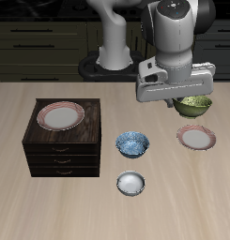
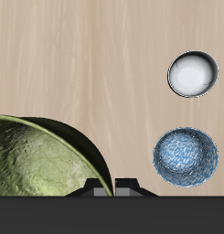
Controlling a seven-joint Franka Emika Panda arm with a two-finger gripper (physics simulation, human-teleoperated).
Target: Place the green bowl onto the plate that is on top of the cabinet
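The green bowl (image 1: 193,105) hangs at my gripper (image 1: 179,100), above the table near the back. In the wrist view the bowl (image 2: 40,160) fills the area close beside the fingers (image 2: 90,190), which are closed on its rim. The cabinet (image 1: 60,155) stands across the table, well away from the gripper. The plate (image 1: 60,115) with the red-pink rim lies on the cabinet's top with nothing on it.
A second, alike plate (image 1: 196,138) lies on the table just in front of the held bowl. The blue patterned bowl (image 1: 132,143) (image 2: 186,155) and the smaller white-grey bowl (image 1: 130,183) (image 2: 192,73) sit between the cabinet and that plate.
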